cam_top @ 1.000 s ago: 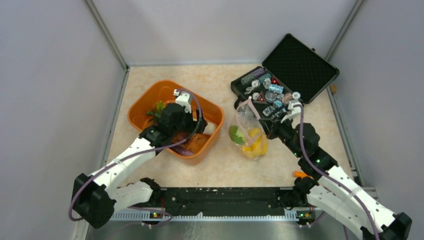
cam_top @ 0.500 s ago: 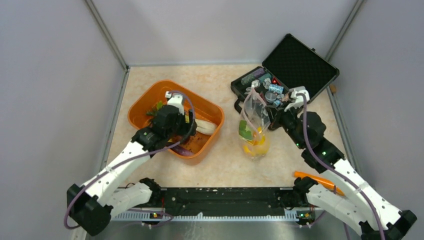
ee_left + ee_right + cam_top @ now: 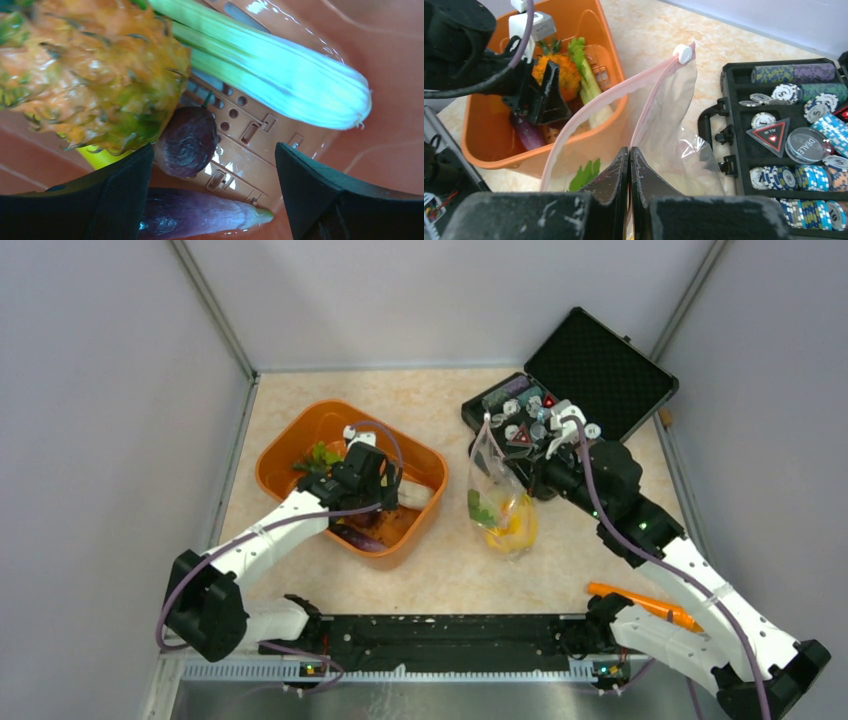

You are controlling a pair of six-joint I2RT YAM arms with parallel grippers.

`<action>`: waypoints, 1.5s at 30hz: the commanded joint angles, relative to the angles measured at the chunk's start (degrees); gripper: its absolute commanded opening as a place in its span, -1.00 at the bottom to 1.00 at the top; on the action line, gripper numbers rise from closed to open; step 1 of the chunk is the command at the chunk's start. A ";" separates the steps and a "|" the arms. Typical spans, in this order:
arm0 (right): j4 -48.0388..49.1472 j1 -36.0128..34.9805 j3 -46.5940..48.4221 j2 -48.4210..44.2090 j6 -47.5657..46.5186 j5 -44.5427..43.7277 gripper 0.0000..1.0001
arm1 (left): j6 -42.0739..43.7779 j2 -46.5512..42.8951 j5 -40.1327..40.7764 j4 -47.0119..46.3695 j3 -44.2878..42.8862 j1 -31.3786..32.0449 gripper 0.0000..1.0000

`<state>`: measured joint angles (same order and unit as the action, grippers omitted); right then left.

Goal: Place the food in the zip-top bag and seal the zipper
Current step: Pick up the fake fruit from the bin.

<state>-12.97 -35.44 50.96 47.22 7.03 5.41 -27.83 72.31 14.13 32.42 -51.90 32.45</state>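
Grey walls stand around a speckled tan tabletop point(image 3: 440, 575). At the far right corner of it lies a black case point(image 3: 600, 370) with its lid up and lots of round chips point(image 3: 804, 175) inside. Toward the far left side sits an orange tub point(image 3: 285, 450).

Between the tub and the case, close to both, is the zip-top bag point(image 3: 493, 472). The right claw point(image 3: 629, 150) is squeezed tight on one side of the bag's mouth and holds it up. The mouth gapes open. The zipper point(image 3: 594, 100) is a thin pink strip along that edge, with a small white slider point(image 3: 683, 53) at its far end. Yellow pieces point(image 3: 515, 525) and a green leafy bit point(image 3: 478, 508) lie low inside the bag.

The left claw point(image 3: 212, 150) is down in the tub with its fingers point(image 3: 320, 195) spread wide. It holds nothing. Right in front of it lie an orange pineapple point(image 3: 95, 80), a long green-white stalk point(image 3: 280, 75), a purple eggplant point(image 3: 200, 215) and a small dark round fruit point(image 3: 187, 142), which sits between the fingers.

An orange-handled tool point(image 3: 640, 602) lies at the near right edge of the tabletop.
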 commanded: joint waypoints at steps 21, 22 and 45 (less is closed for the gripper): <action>3.27 0.28 0.81 -3.39 3.56 2.98 -1.00 | -14.15 2.77 22.22 -29.45 16.78 2.45 0.76; 3.05 0.28 0.74 -3.71 3.86 2.84 -1.00 | -14.55 3.54 23.14 -28.68 16.59 2.42 0.73; 3.51 0.28 -1.71 -6.03 9.95 -1.08 -1.00 | -7.72 -9.16 7.59 -23.99 14.11 2.41 -0.59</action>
<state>-12.19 -35.44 49.65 41.71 14.85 5.78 -38.39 67.77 25.41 6.11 -33.34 34.65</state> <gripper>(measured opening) 0.005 0.560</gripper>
